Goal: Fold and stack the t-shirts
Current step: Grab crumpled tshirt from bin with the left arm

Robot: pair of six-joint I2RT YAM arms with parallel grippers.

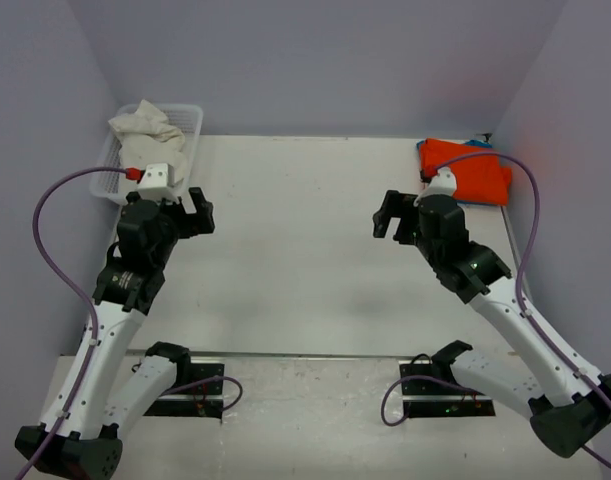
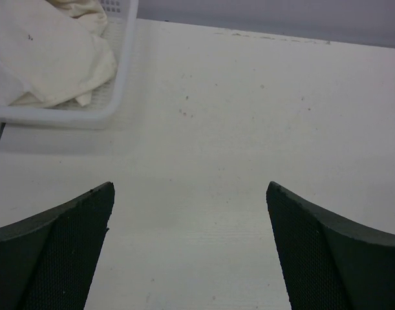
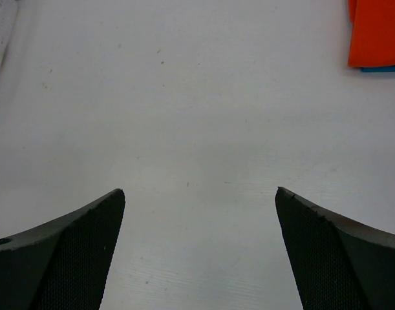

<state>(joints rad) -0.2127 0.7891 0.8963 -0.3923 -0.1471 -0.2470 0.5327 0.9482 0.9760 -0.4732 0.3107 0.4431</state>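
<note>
A crumpled cream t-shirt (image 1: pixel 150 125) lies in the white mesh basket (image 1: pixel 192 118) at the far left corner; in the left wrist view the same cream t-shirt (image 2: pixel 48 58) fills the upper left. A folded orange t-shirt (image 1: pixel 470 170) rests at the far right, over a blue t-shirt of which only an edge (image 3: pixel 381 68) shows. My left gripper (image 1: pixel 197 212) hovers open just in front of the basket, nothing between its fingers (image 2: pixel 189 187). My right gripper (image 1: pixel 390 215) hangs open left of the orange t-shirt (image 3: pixel 378 32), and it too is empty (image 3: pixel 200 191).
The basket's rim (image 2: pixel 123 71) stands just ahead and left of my left fingers. Purple walls close in the table on three sides. Both arm bases and their cables sit along the near edge.
</note>
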